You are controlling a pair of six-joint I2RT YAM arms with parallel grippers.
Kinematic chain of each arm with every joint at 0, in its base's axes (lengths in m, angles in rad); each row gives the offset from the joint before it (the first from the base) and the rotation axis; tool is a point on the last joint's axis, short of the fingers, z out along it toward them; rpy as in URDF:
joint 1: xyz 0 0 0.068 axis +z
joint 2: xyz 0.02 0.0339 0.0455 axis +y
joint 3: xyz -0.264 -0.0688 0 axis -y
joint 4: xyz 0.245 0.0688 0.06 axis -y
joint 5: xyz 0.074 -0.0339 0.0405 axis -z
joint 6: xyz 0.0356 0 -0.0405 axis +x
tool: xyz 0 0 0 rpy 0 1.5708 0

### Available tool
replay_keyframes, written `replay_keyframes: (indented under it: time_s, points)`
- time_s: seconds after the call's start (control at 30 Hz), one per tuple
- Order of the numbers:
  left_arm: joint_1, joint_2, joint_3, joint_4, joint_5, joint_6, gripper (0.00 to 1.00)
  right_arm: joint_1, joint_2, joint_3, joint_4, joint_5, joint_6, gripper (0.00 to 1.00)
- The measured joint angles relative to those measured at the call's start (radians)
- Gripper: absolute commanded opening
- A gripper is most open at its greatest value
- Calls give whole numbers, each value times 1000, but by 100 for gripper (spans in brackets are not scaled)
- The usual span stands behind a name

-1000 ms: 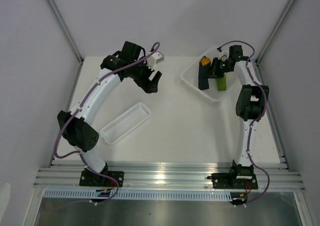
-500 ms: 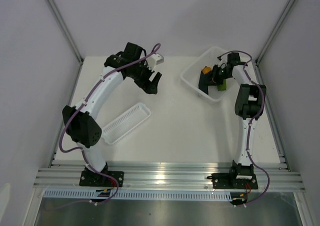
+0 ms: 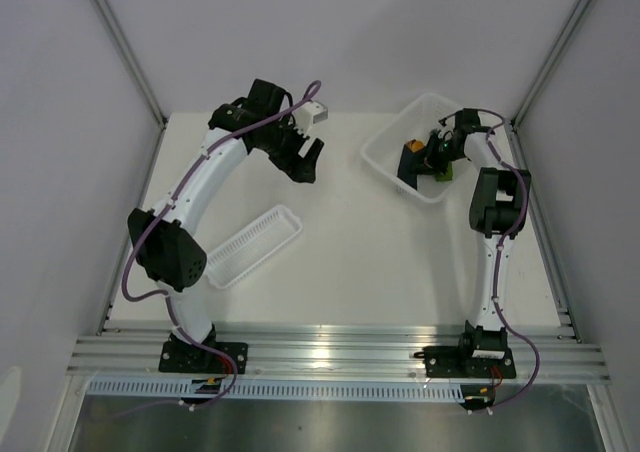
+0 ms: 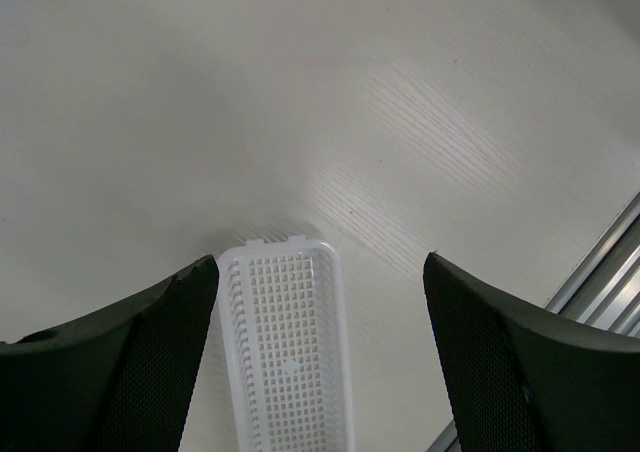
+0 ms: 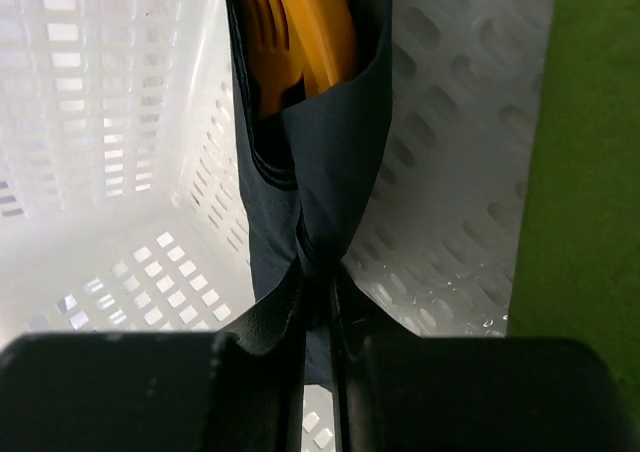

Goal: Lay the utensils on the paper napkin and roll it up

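The paper napkin [image 5: 320, 162] is a dark roll wrapped round the orange utensils [image 5: 300, 32], whose ends stick out of its far end. My right gripper [image 5: 320, 282] is shut on the near end of the roll, inside the white basket [image 5: 100, 122]. From above, the roll [image 3: 408, 164] lies in that basket [image 3: 382, 144] at the back right, with the orange tips [image 3: 412, 147] showing beside the right gripper [image 3: 432, 152]. My left gripper [image 3: 305, 162] hovers open over the back middle of the table with nothing between its fingers [image 4: 150, 352].
A green rolled bundle [image 5: 590, 172] lies in the same basket just right of the dark roll, seen from above as a green bundle [image 3: 441, 172]. A slim white perforated tray [image 3: 252, 245] lies on the table's left half; it shows below the left gripper [image 4: 290, 352].
My right gripper has carried the dark roll a little toward the floor of the basket. The left arm has shifted slightly back and right, still open.
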Motion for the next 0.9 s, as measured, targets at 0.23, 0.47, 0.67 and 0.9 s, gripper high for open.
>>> replay_keyframes:
  time_s: [0.23,0.47,0.67,0.9]
  points:
    - [5,31,47,-23,0,0,86,3,-20,-5,9,105,47,24]
    - [6,42,72,-35,1,0,86,14,-68,-37,25,247,39,31]
    - [8,51,85,-48,11,0,86,29,-80,-40,24,327,17,35]
    - [8,53,98,-57,20,1,86,35,-83,-40,24,352,6,41]
